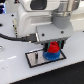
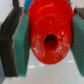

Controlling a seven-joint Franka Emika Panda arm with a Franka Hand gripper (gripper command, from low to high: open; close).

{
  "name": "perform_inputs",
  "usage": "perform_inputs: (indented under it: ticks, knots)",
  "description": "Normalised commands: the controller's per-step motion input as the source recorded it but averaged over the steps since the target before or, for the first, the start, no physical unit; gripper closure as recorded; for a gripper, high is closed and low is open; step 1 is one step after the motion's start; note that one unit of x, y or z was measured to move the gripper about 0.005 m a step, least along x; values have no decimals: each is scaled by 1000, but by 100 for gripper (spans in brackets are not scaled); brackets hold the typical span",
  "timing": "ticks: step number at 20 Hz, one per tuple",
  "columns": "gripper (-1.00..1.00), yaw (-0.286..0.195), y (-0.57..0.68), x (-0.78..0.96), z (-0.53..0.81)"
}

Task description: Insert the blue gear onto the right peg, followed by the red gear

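Note:
In the wrist view the red gear [image 2: 47, 35] fills the space between my two teal finger pads [image 2: 21, 42], which press on its sides. Its hub hole looks dark. From the exterior view my gripper [image 1: 52, 46] is shut on the red gear [image 1: 52, 48], holding it right on top of the blue gear [image 1: 50, 56]. The blue gear lies flat on the grey, black-edged base plate [image 1: 34, 59], toward the exterior view's right. The right peg is hidden under the gears and fingers.
The white arm body [image 1: 42, 17] looms over the plate, and a black cable [image 1: 15, 37] runs in from the exterior view's left. The plate rests on a white table [image 1: 15, 70].

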Motion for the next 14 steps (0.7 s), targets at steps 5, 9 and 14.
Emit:
perform_inputs:
  ticks: [5,9,14]
  knots:
    - [100,0,31,30,103]
    - [100,0,47,66,63]
    - [100,0,14,151,-117]
